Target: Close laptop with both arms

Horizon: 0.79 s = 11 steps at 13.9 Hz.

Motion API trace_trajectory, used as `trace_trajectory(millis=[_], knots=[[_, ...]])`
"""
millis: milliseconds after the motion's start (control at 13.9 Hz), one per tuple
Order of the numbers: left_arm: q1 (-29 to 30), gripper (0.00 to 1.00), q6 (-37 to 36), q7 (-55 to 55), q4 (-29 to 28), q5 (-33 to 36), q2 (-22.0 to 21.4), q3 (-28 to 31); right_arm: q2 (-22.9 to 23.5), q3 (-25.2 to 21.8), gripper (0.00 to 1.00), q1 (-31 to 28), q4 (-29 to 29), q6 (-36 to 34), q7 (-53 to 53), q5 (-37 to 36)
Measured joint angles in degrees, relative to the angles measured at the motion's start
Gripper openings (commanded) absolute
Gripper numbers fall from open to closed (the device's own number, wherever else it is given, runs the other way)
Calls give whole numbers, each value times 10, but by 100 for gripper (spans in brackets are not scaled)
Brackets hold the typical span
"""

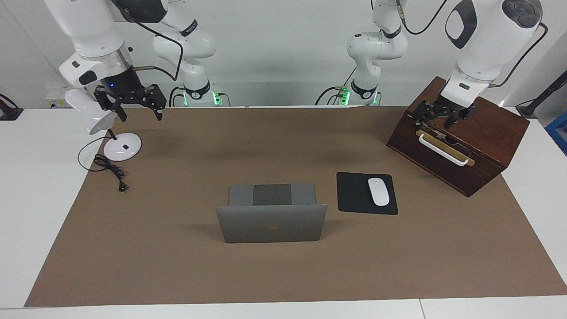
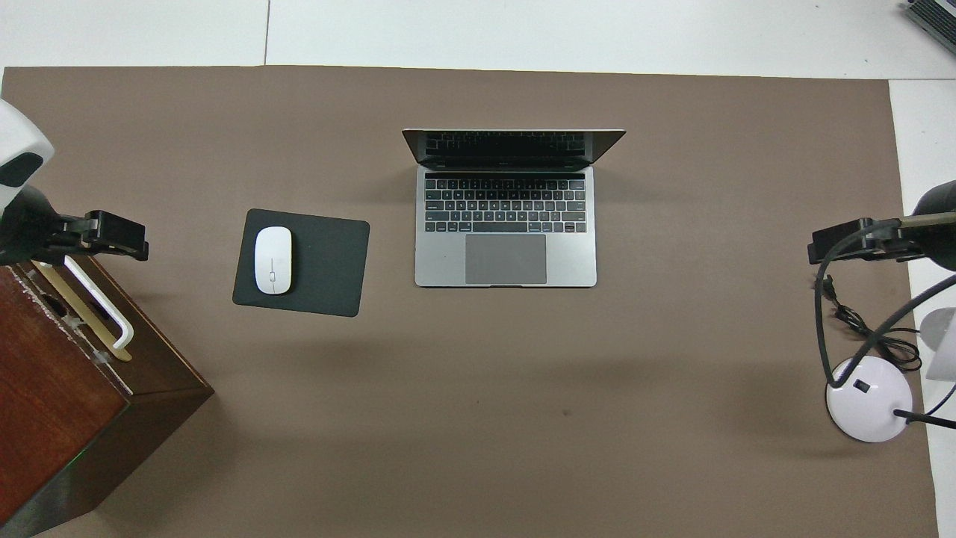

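The silver-grey laptop [image 1: 272, 228] [image 2: 506, 224] stands open in the middle of the brown mat, its lid upright and its dark keyboard facing the robots. My left gripper [image 1: 436, 124] [image 2: 119, 237] hangs open over the wooden box at the left arm's end of the table, just above its white handle and well away from the laptop. At the right arm's end, my right gripper [image 1: 139, 114] [image 2: 833, 246] hangs open in the air by the desk lamp. Neither gripper holds or touches anything.
A dark wooden box [image 1: 460, 137] [image 2: 67, 388] with a white handle sits at the left arm's end. A black mouse pad [image 1: 354, 195] [image 2: 321, 261] with a white mouse [image 1: 378, 191] [image 2: 272, 260] lies beside the laptop. A white lamp base [image 1: 122, 146] [image 2: 870, 400] and its cable sit at the right arm's end.
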Motion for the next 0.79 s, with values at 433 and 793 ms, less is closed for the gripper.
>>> trace_trajectory(millis=[433,793], knots=[[0,100,1,0,0,0,0,0,0,0,100,0,0,0,0,0],[0,100,7,0,0,-1,0,0,0,0,100,0,0,0,0,0]])
